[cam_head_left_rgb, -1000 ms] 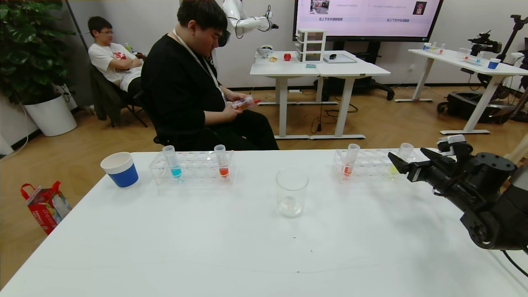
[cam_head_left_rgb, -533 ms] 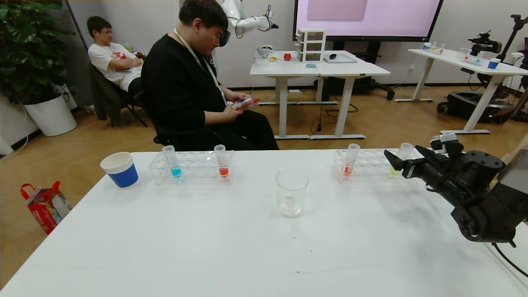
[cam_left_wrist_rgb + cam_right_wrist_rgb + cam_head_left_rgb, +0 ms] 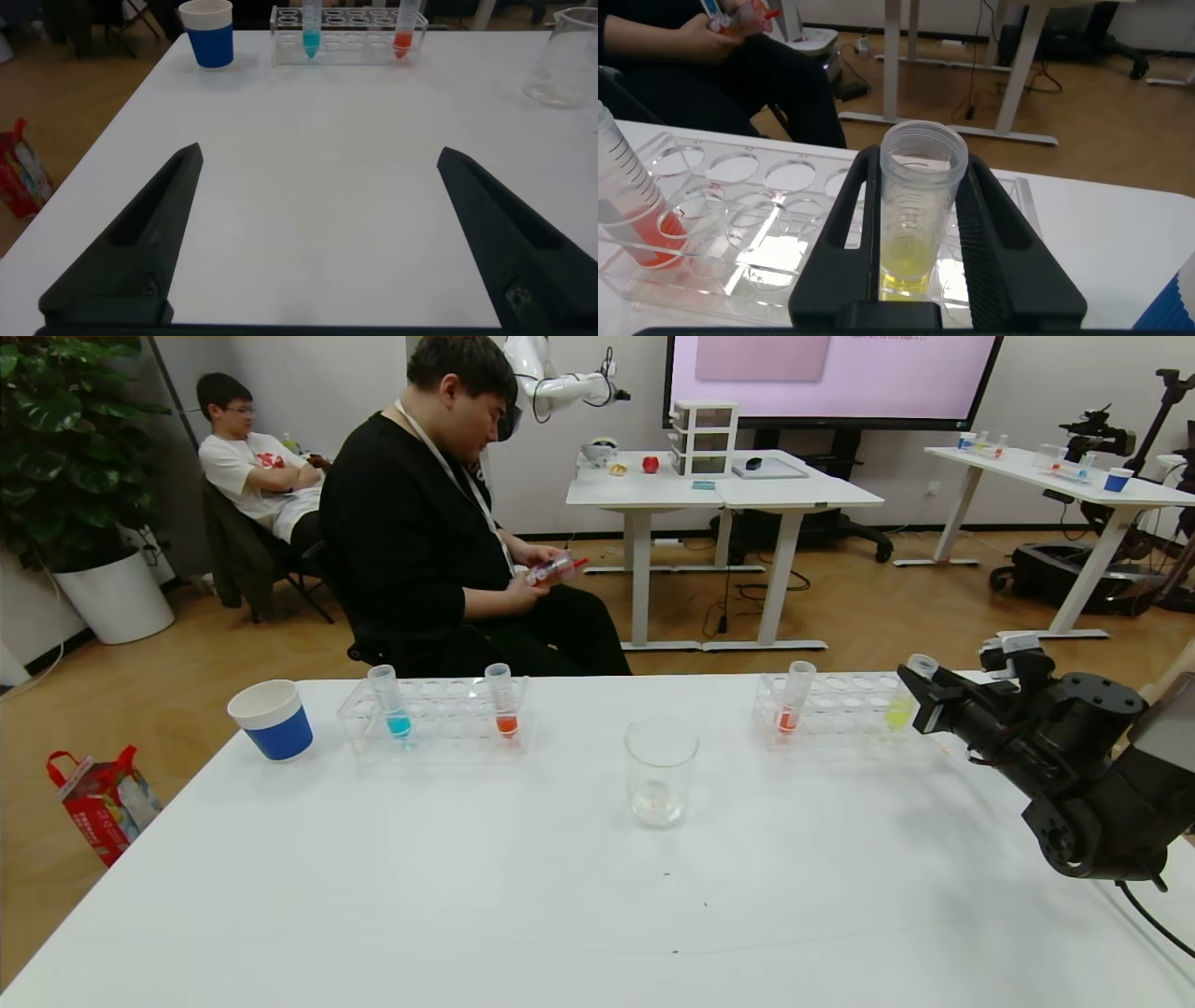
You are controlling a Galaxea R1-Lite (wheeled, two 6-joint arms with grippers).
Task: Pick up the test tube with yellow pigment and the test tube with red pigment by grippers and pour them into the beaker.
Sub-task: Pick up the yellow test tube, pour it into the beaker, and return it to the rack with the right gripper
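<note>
Right gripper [image 3: 920, 243]: out at the right-hand rack, both black fingers hugging the yellow tube, one on each side, looks like it's pinching it. In the head view the right gripper [image 3: 920, 695] sits right at the rack's right end.
Test tube with yellow pigment [image 3: 918, 219]: upright in the right rack [image 3: 840, 709], in a hole at its right end, pale yellow-green liquid down at the tip. From the head camera the test tube with yellow pigment [image 3: 904, 702] is half hidden by the claw.
Test tube with red pigment [image 3: 794, 698]: same rack, left end, leaning a little, red-orange liquid in the bottom. Also shows in the right wrist cam [image 3: 640, 210].
Beaker [image 3: 661, 771]: mid-table, standing up, nearer the robot than both racks and roughly between them. Well apart from the gripper.
Left gripper [image 3: 318, 233]: only visible from its own wrist cam, fingers spread wide, hanging over bare white table [image 3: 523, 896], nothing between them.
Left rack [image 3: 437, 714]: blue-liquid tube [image 3: 390, 702] at one end, another red-orange tube [image 3: 502, 700] at the other.
Blue paper cup [image 3: 272, 719]: just beside the left rack, toward the table's left edge.
Background: guy in black [image 3: 439, 523] seated behind the table, holding something in his hands.
</note>
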